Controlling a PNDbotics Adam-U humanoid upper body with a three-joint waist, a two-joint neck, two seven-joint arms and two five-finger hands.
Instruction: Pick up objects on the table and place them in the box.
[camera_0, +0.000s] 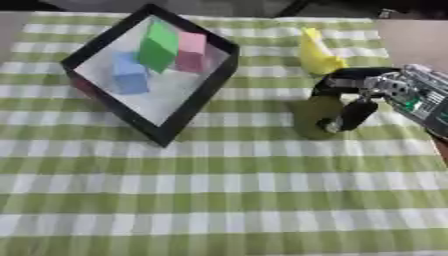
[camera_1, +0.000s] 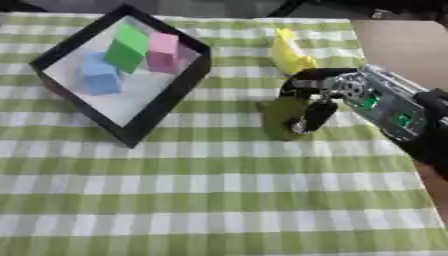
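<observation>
A black-framed box (camera_0: 188, 107) lies at the upper left of the table. In it are a green block (camera_0: 158, 46), a pink block (camera_0: 192, 52) and a blue block (camera_0: 129, 73). My right hand (camera_1: 325, 95) comes in from the right, its fingers and thumb curled round an olive-green object (camera_1: 280, 116) that stands on the cloth. A yellow object (camera_0: 316, 53) stands just behind the hand. My left hand shows in neither view.
A green-and-white checked cloth (camera_0: 219, 190) covers the table, with open cloth across the whole front half. Bare brown tabletop (camera_1: 398, 42) shows at the far right.
</observation>
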